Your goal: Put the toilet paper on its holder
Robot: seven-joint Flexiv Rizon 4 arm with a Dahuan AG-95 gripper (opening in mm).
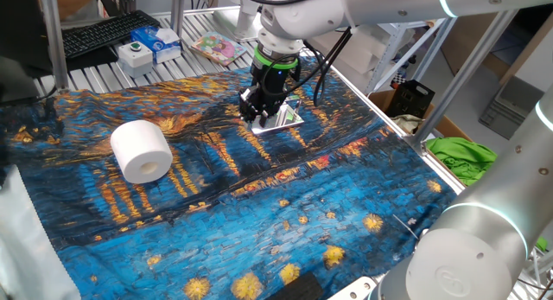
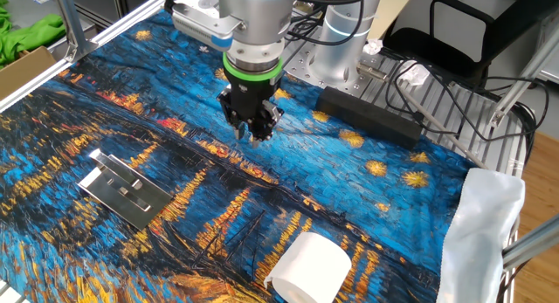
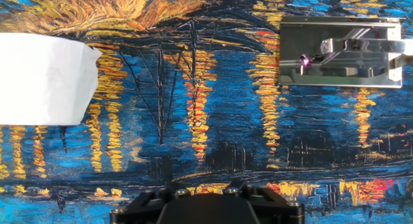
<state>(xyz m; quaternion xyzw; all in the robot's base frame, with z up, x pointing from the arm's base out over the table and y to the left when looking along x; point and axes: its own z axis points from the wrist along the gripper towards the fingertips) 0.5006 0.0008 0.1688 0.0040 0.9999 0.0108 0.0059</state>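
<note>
The arm reaches out over a table draped in a cloth (image 1: 259, 205) printed with a swirling blue and orange night scene, and its gripper (image 1: 257, 117) points straight down, well above the cloth near the middle. Nothing sits between the fingers in any of the views, though how far apart the jaws stand I cannot tell; the fingertips look drawn fairly close in the other fixed view (image 2: 251, 133), and the hand view shows only the dark body of the gripper (image 3: 206, 208) along its bottom edge. The toilet paper (image 1: 141, 150) lies on its side on the cloth, well apart from the gripper, its small core hole facing the camera in one fixed view; from the opposite side the toilet paper (image 2: 308, 267) rests near the front edge of the table. The holder (image 2: 125, 188), a shiny flat metal plate with a raised part on top, lies on the cloth on the far side of the gripper from the roll, also clear of it. Looking down from the hand, the holder (image 3: 342, 53) is at the upper right and the roll (image 3: 42, 79) at the left, with bare cloth between them. Beyond the cloth stands a white box (image 1: 135, 54) with a green button, beside a keyboard (image 1: 104, 34).
</note>
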